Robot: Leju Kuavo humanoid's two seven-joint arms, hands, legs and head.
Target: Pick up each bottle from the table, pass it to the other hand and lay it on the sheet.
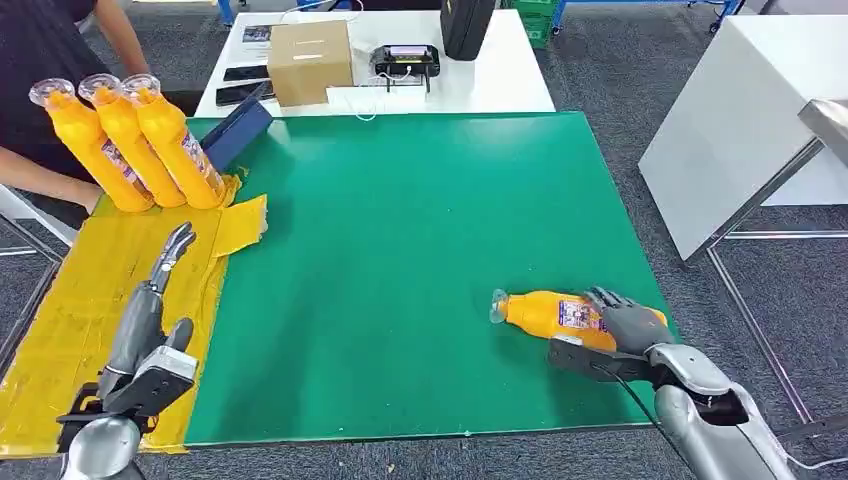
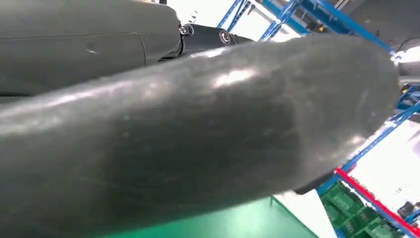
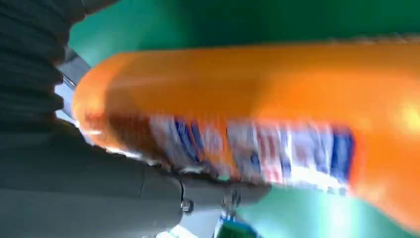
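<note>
Under right hand [image 1: 628, 322]: bottle [image 1: 552, 313]

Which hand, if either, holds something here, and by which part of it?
Neither: the right hand is open over the lying orange bottle around its base end; the left hand holds nothing.

Orange bottles [image 1: 565, 314] carry blue, white and red labels, the surface [image 1: 400, 250] is green, the sheet [image 1: 90, 300] yellow.

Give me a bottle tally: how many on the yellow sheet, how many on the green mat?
On the yellow sheet: 3 orange bottles, standing side by side.
On the green mat: 1 orange bottle, on its side with the right hand over it.
Total: 4 bottles.
</note>
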